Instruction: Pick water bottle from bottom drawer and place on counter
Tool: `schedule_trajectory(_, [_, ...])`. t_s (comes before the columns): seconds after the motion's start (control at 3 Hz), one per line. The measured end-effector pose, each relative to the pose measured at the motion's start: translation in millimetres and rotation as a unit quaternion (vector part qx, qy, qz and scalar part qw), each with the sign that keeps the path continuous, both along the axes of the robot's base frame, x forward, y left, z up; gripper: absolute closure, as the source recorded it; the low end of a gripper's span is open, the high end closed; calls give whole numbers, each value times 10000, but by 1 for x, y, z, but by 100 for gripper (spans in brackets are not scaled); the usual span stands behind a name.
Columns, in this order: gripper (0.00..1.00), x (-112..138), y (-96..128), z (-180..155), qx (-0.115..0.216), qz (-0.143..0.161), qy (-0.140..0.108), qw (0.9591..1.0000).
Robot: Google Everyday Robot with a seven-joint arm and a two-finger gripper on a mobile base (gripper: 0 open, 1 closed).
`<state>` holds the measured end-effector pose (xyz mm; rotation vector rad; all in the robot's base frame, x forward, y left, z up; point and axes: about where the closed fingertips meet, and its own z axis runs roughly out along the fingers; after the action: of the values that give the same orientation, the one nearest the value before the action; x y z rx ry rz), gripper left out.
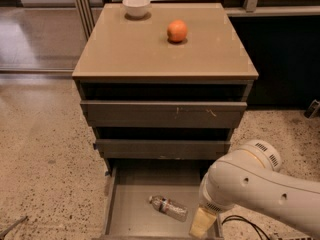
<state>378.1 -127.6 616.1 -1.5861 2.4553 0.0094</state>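
**Clerk:** Item one, far left?

**Checker:** Speckled terrazzo floor [45, 159], beige with dark flecks, running along the cabinet's left side.

**Clerk:** On the cabinet top?

**Checker:** The counter [150, 59], glossy tan, carried two items. A small white bowl [136, 5] stood upright at the rear left corner. An orange [177, 31] sat right of it, nearer the middle and well apart from the bowl.

**Clerk:** Drawers?

**Checker:** Three, grey-brown. The top drawer [162, 114] and the middle drawer [162, 148] each stood slightly out. The bottom drawer [131, 221] was drawn out furthest, with its flat grey floor exposed.

**Clerk:** Contents of the lowest?

**Checker:** One water bottle [169, 208], clear plastic with a dark label band. It lay on its side on the drawer floor, angled, right of centre. Nothing held it.

**Clerk:** And the gripper?

**Checker:** The gripper [202, 222], pale cream, hung down into the drawer's front right corner, just beside the bottle's right end. Whether it touched the bottle, I could not tell. How wide it stood could not be told either.

**Clerk:** Far right?

**Checker:** The white robot arm [260, 184], bulky and rounded, reached in from the lower right. A black cable [245, 223] looped on the floor beneath it
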Motion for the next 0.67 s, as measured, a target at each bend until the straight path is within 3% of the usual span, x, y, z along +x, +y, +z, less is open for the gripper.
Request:
schedule_trajectory(0.33, [0,1,0,0,40,-371,28,9993])
schedule_trajectory(0.67, [0,0,1,-1,95,-345,14,9994])
